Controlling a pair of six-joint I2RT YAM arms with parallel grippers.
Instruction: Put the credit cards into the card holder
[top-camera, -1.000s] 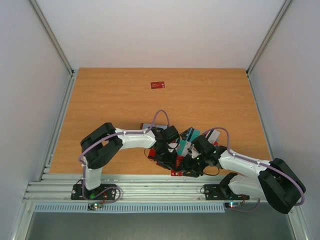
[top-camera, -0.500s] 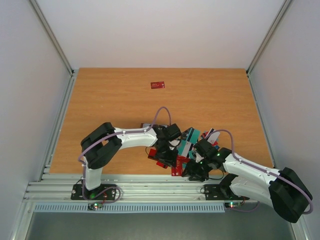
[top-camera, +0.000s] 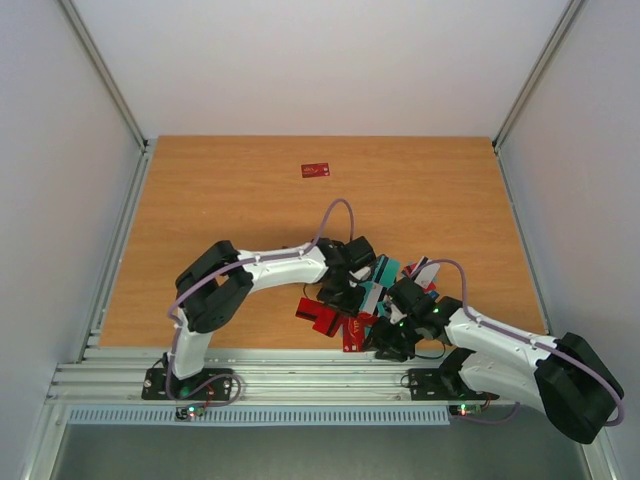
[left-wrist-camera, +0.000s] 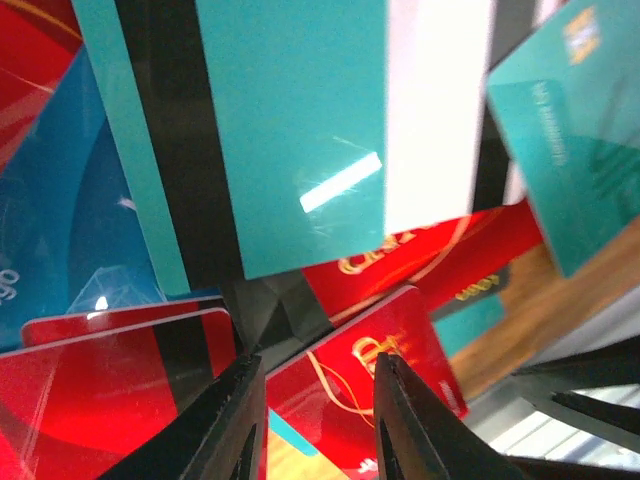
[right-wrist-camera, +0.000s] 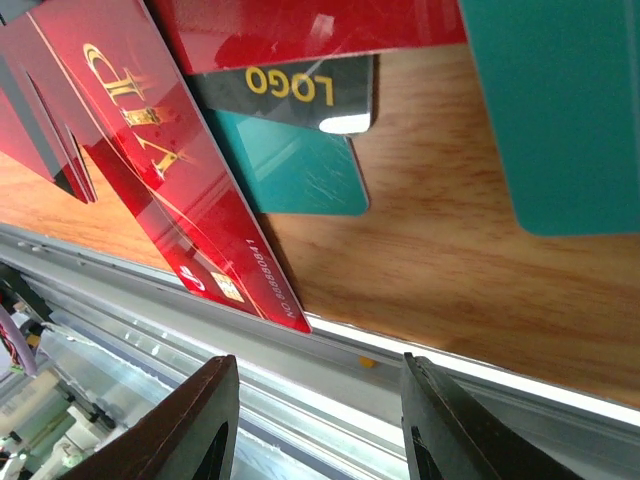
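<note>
The cards (top-camera: 322, 318) are lying in a loose, overlapping pile at the near edge of the table (top-camera: 230, 200). Over the pile's middle the left gripper (left-wrist-camera: 315, 405) is hovering with its fingers slightly apart and gripping nothing, with teal and red cards showing beneath. At the pile's near-right fringe the right gripper (right-wrist-camera: 318, 400) is hanging above the rail (right-wrist-camera: 470, 385), fingers spread and empty. One red card (top-camera: 315, 170) is sitting alone, well behind the pile. I can't pick out the holder, as the arms are covering part of the pile.

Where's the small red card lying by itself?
Top view: the small red plastic card lies alone on the wooden table's far side, beyond the card pile.
</note>
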